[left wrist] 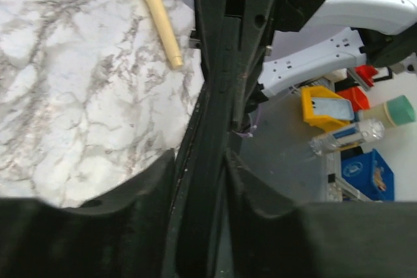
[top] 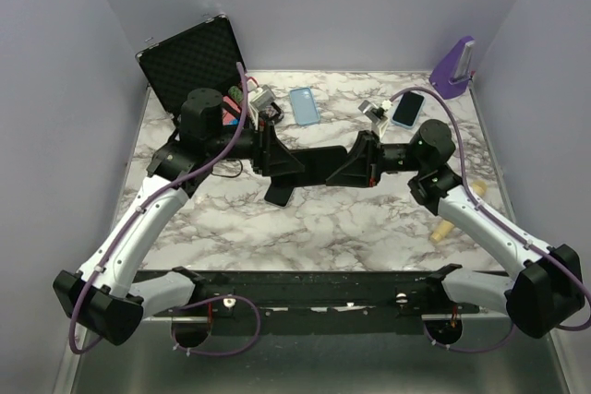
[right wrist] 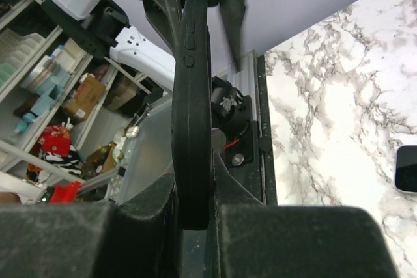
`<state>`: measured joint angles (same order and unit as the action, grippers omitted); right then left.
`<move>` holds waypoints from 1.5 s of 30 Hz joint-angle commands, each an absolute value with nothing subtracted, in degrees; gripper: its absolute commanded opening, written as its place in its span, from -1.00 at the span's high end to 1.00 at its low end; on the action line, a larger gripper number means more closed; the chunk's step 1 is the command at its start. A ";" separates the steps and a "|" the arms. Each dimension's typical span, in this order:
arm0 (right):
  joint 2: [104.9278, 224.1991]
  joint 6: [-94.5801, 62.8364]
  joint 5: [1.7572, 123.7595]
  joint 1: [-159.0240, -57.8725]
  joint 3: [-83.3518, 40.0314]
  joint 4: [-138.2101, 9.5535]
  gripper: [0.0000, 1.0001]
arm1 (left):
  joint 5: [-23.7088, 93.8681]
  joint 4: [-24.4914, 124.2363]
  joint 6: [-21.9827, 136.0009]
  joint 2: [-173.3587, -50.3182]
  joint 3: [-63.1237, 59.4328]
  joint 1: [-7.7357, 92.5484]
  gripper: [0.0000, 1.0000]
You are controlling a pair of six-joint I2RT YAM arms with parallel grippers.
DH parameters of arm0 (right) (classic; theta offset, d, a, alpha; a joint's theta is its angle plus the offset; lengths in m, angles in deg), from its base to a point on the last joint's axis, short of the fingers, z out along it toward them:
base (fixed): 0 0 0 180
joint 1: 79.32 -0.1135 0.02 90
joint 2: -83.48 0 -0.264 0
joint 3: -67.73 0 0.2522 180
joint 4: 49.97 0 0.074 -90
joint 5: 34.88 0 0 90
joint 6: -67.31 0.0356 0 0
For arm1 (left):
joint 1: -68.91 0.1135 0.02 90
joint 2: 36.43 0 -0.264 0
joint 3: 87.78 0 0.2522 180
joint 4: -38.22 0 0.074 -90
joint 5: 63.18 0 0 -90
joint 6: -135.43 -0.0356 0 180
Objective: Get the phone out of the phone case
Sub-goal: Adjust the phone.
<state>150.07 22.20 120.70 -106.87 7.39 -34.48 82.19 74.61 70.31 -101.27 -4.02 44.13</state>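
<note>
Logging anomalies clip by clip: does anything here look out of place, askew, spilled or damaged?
Nothing looks spilled or damaged. The only stray item is a beige rounded stick lying loose on the white marble table, partly hidden under the right arm near the table's right edge.

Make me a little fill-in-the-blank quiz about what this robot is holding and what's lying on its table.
1. The right gripper is shut on a ___ phone case, raised above the table.
2. A loose light blue case lies on the table's ___-patterned top.
3. The cream stick lies beside the ___ arm.
4. The open foam-lined box stands at the table's far ___ corner.

Missing words: black; marble; right; left.
</note>
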 commanded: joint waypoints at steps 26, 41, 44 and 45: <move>151.86 40.68 115.76 -105.34 14.78 3.06 0.13 | 77.53 47.32 94.20 -91.45 -15.30 42.27 1.00; 165.74 60.72 103.64 -105.60 13.02 30.93 0.27 | 57.68 24.82 107.30 -85.48 -31.21 38.06 1.00; 165.31 58.10 101.01 -105.78 13.02 24.98 0.42 | 53.99 25.17 108.71 -85.13 -32.00 37.09 1.00; 164.79 56.61 100.56 -105.95 12.93 22.08 0.41 | 52.58 25.87 109.41 -84.86 -32.26 36.83 1.00</move>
